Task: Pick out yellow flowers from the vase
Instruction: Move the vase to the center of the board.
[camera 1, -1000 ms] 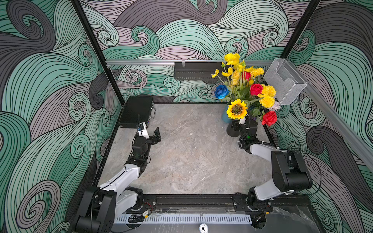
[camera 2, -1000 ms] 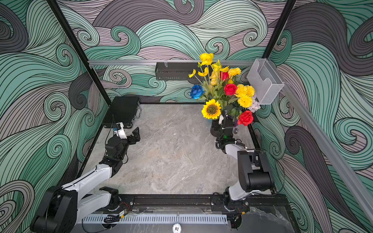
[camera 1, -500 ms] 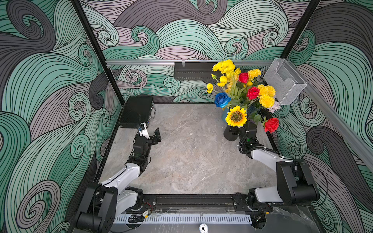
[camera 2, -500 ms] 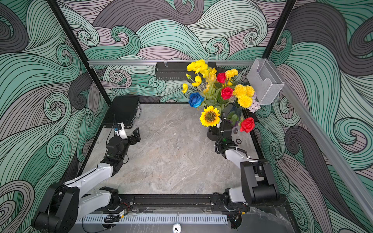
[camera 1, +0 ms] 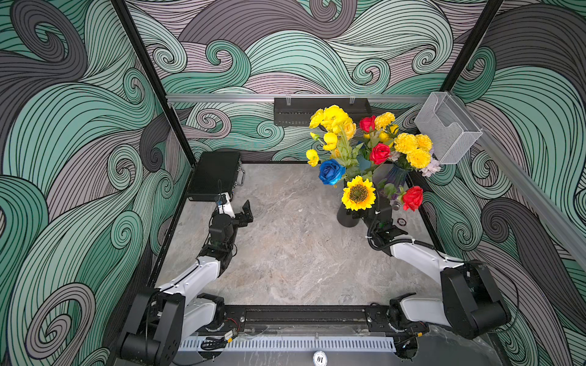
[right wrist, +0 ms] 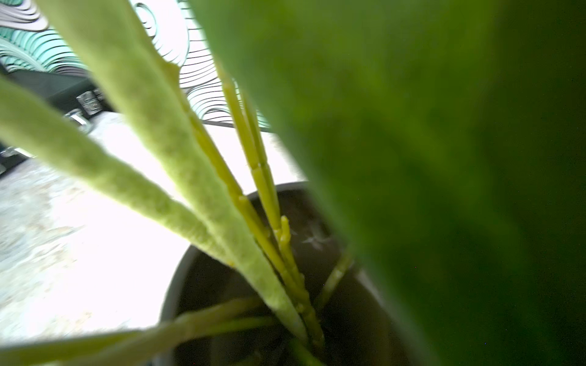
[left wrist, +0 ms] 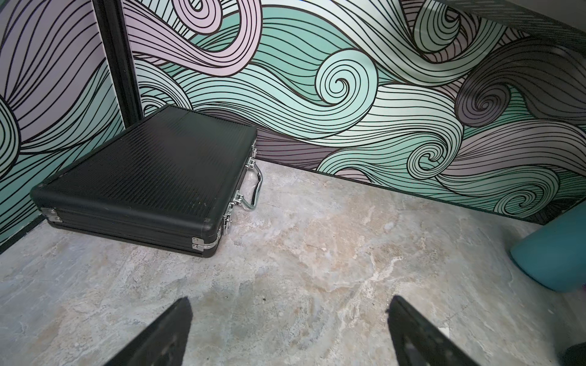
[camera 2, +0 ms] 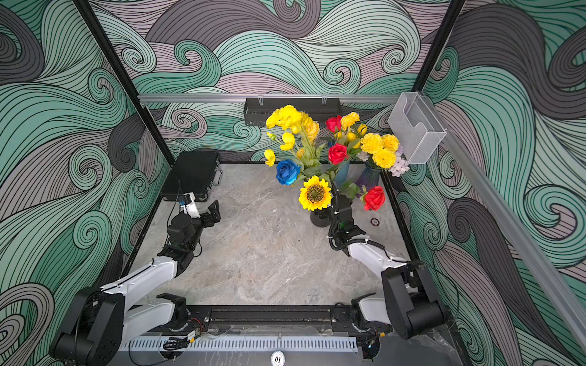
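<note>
Nothing is out yet as far as I can see: the yellow flowers (camera 1: pixel 333 119) all stand bunched at about one o'clock on the counter (camera 1: pixel 295 253), the sunflower (camera 1: pixel 358 193) among them in the black vase (camera 1: pixel 347 219), and no bloom lies on the stone. The left pincer (left wrist: pixel 288 305) hangs released and empty at nine o'clock near the black case (left wrist: pixel 152 177), while the right pincer (camera 1: pixel 371 211) sits under the sunflower among the stems (right wrist: pixel 203 221) at the black vase's mouth, and I cannot tell whether it is released or clenched. The only writing is a round tag (camera 1: pixel 319 359) at six o'clock bearing a one and a zero, order unclear; no brand shows
</note>
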Action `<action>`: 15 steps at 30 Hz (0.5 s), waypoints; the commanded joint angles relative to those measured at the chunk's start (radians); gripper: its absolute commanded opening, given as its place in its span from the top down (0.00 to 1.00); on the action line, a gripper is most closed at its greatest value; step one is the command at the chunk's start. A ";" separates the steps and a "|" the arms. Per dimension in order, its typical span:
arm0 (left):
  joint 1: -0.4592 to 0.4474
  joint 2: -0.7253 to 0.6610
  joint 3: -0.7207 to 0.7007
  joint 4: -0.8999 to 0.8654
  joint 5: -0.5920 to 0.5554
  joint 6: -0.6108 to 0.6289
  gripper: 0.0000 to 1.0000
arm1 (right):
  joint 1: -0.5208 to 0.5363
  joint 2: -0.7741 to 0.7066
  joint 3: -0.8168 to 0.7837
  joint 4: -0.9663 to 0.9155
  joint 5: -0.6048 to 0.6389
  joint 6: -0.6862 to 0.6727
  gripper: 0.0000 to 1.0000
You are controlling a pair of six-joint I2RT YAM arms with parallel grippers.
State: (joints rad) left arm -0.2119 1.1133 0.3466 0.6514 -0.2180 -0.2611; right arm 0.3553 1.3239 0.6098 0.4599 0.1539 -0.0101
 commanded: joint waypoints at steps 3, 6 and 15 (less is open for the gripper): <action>0.006 -0.013 -0.002 0.008 -0.020 0.012 0.05 | 0.084 -0.016 0.028 0.061 0.018 0.010 0.61; 0.005 -0.004 0.002 0.011 -0.020 0.009 0.05 | 0.128 0.005 0.043 0.065 0.023 0.012 0.62; 0.007 0.001 -0.002 0.012 -0.026 0.005 0.06 | 0.255 0.090 0.104 0.098 0.032 0.027 0.63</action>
State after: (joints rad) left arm -0.2119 1.1137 0.3466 0.6514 -0.2287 -0.2615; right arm 0.5686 1.3899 0.6621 0.4713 0.1917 -0.0051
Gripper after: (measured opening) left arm 0.943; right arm 0.807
